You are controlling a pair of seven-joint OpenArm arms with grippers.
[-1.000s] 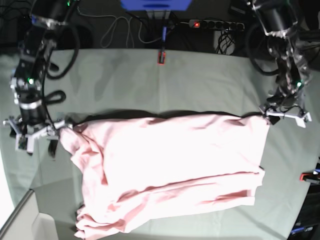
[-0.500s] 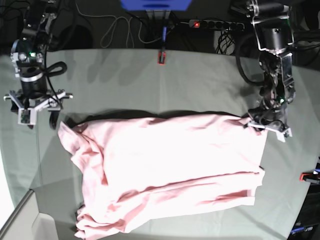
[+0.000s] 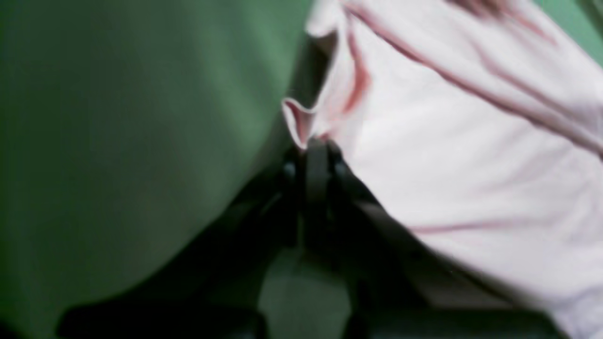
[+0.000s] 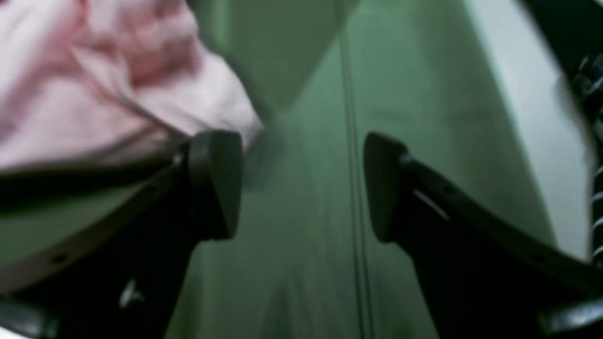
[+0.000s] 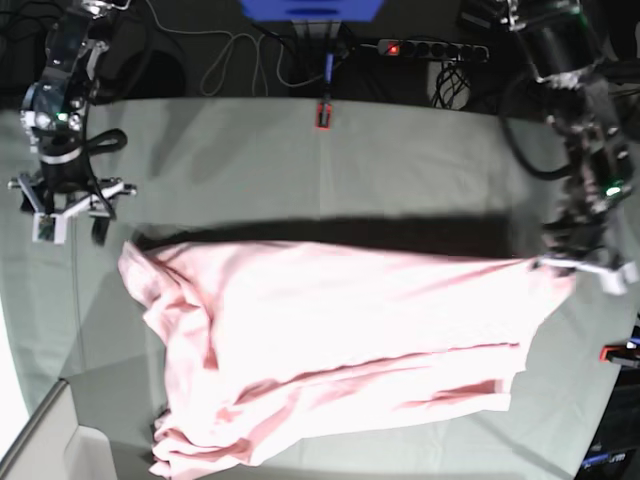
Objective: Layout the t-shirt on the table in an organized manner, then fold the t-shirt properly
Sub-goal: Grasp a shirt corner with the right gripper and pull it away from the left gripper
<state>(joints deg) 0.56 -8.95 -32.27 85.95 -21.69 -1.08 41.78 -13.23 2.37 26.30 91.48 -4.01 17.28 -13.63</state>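
Moved: since the earlier frames the left hand (image 5: 585, 265) has carried its corner of the t-shirt (image 5: 330, 350) out toward the right edge, drawing the far hem taut, while the right hand (image 5: 68, 205) has moved lower and back from the other corner.
Surface: (image 5: 400, 160) pale grey-green cloth, creased, with a red clamp (image 5: 323, 114) at the far edge and another (image 5: 614, 353) at the right; its near-left part is cut off by a pale box corner (image 5: 45, 440).
T-shirt: pink, plain side showing, spread across the middle; the left and near-left parts are bunched in folds, and the near-left hem runs to the bottom of the base view.
Shadow: a dark band lies just beyond the far hem, so that edge seems lifted off the cloth.
Left hand: fingers pressed together, pinching a small curl of the t-shirt's edge; the wrist view is blurred.
Right hand: fingers spread, nothing between them, just beside the shirt's far-left corner; whether one finger (image 4: 214, 181) touches the cloth I cannot tell.
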